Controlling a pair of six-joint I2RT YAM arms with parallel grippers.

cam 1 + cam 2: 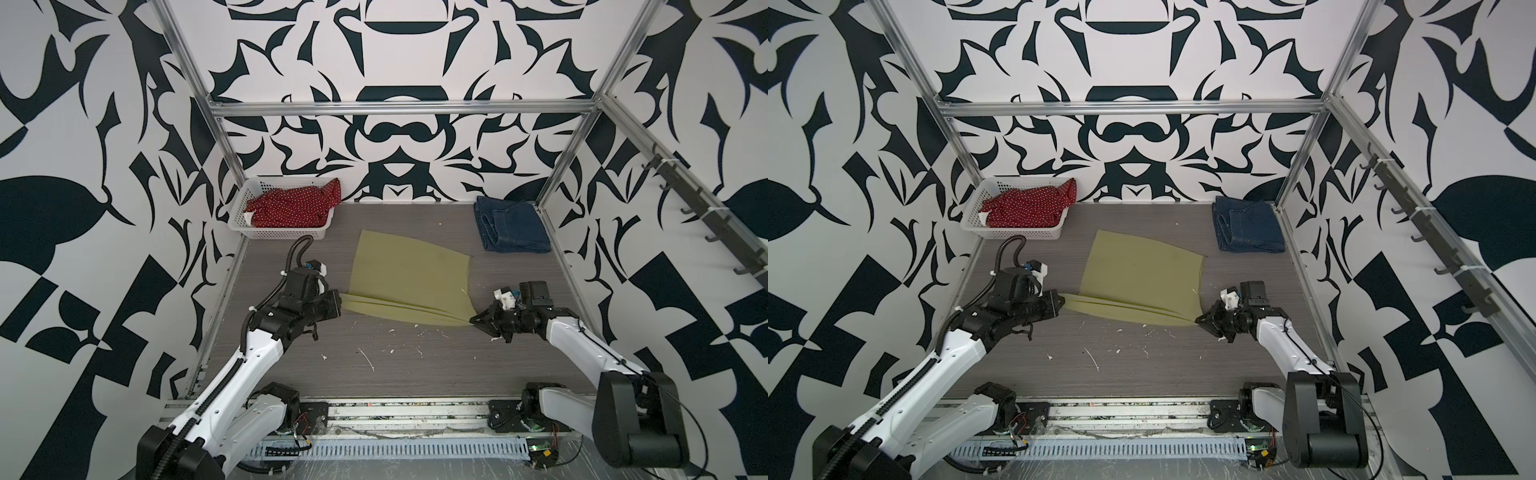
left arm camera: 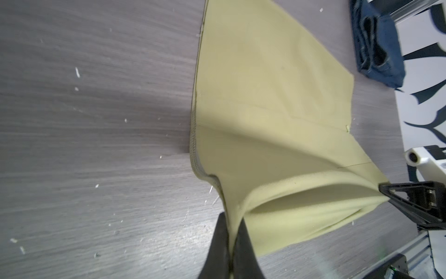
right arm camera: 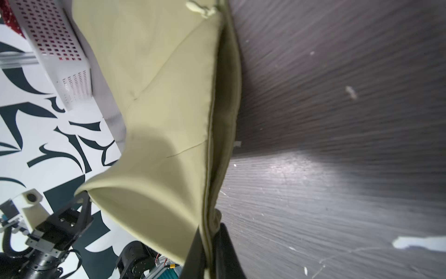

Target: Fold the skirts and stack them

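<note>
My left gripper, right gripper pinched shut on green skirt corners, middle of frame. Best: lift both together, keep edge tight, lay toward top.

Black-and-white patterned walls, aluminium frame; grey wood-grain tabletop, hook rail

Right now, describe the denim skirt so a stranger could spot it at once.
On the grey table, look to the far right corner by the metal frame post. The denim skirt lies folded there. It alone is dark blue: the olive skirt is mid-table, the red dotted skirt in the white basket.
</note>
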